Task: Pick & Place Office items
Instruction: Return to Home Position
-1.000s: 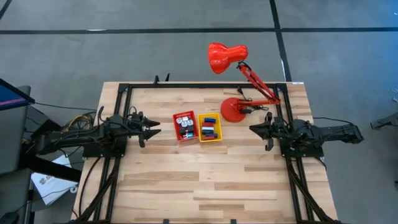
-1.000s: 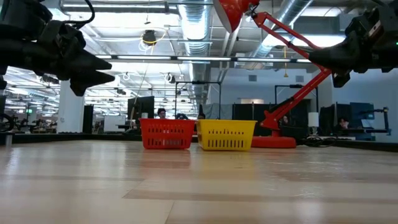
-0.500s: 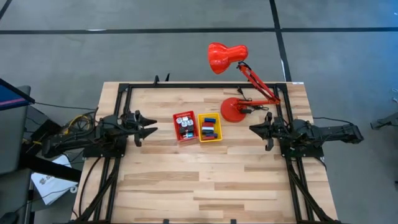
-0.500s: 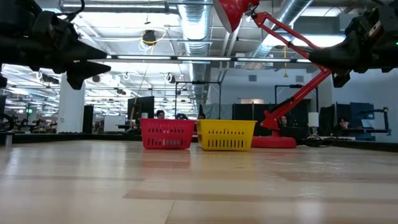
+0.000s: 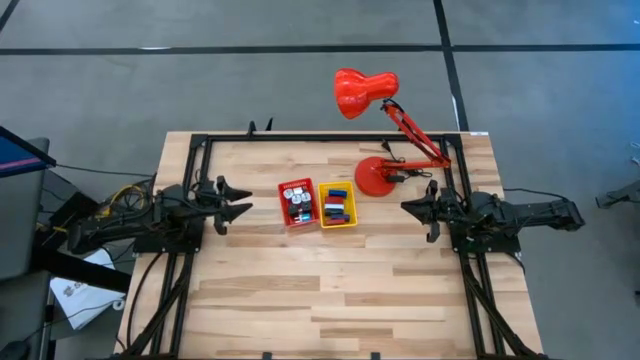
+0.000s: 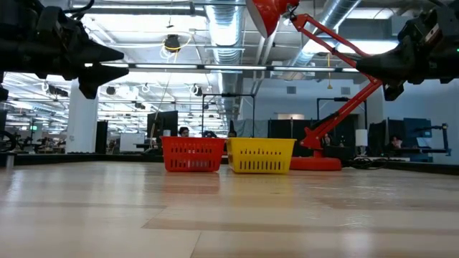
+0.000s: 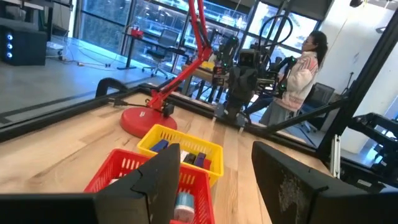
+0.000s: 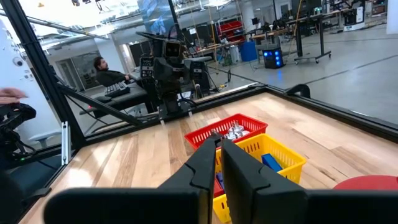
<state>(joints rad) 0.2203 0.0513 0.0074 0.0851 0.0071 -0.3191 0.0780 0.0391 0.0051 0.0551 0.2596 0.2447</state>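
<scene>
Pale planks of the bench (image 5: 330,290) ran between the two arms as I watched. The left gripper (image 5: 240,209) hung above the wood near the bench's left edge, its fingers spread wide with nothing between them and its nose turned towards the middle. Opposite it, the right gripper (image 5: 405,207) hovered near the right edge, its fingers drawn almost together and carrying nothing. Both were well apart from the bins. Between them, nearer the bench's middle, the red bin (image 6: 192,154) and the yellow bin (image 6: 260,155) sat side by side and touching. The office items (image 5: 297,198) lay inside them: white and dark pieces in the red one, blue, red and black pieces in the yellow. I could see no loose piece left on the wood. Beyond the yellow bin, towards the right-hand far corner, the red desk lamp (image 5: 365,92) stood on its round base, its head leaning out past the bench's far edge. A person (image 7: 305,65) stood in the room behind. To my eye the sorting was finished, and only parking the arms remained.
</scene>
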